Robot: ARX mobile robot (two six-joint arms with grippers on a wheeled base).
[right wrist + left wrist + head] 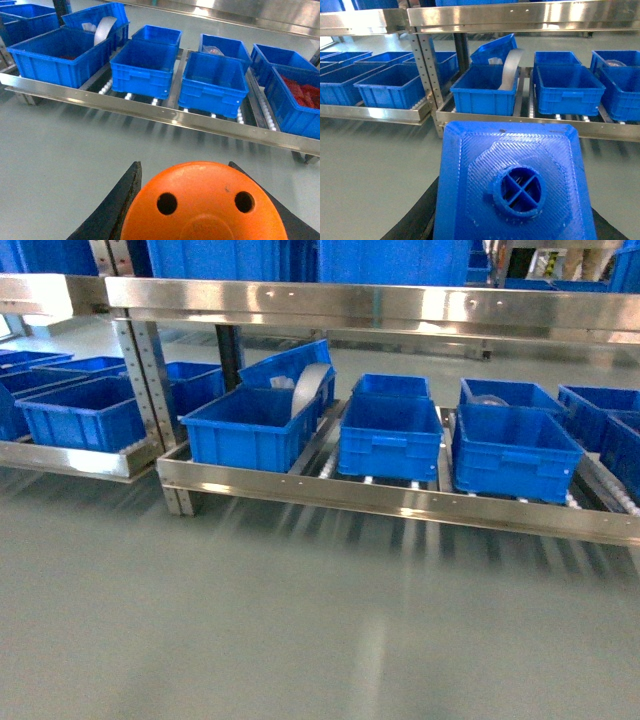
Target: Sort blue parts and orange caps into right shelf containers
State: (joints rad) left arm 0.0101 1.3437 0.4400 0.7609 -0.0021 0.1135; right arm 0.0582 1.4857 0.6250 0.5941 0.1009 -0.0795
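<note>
Blue part [515,185]: seen closest in the left wrist view, filling the lower frame; its top face carries a round knob [519,190] with a cross inside. It is held between the left gripper's [512,220] dark fingers [415,220], which are clenched on its sides.
Orange cap [204,202]: closest in the right wrist view, flat top toward the camera, two small holes shown. It is gripped between the right gripper's [200,210] black fingers [120,205], one on each side.
Right shelf [400,500]: a steel rack with a long front rail, white rollers showing between the crates; it is seen ahead of both grippers, well apart from the held things.
Containers: blue crates are lined up on the rollers. In the head view a front-left crate [250,425], a middle crate [390,435] and a right crate [515,450] are seen, with more crates behind them.
Tilted crate [295,370]: leaned behind the front-left crate, with a curved grey strip [310,390] resting in it.
Far-right crate [295,100]: red contents are seen inside in the right wrist view; what they are cannot be told.
Left rack [70,455]: a second steel shelf carrying further blue crates, beside the right shelf.
Floor [300,620]: grey and smooth; the head view is blurred.
</note>
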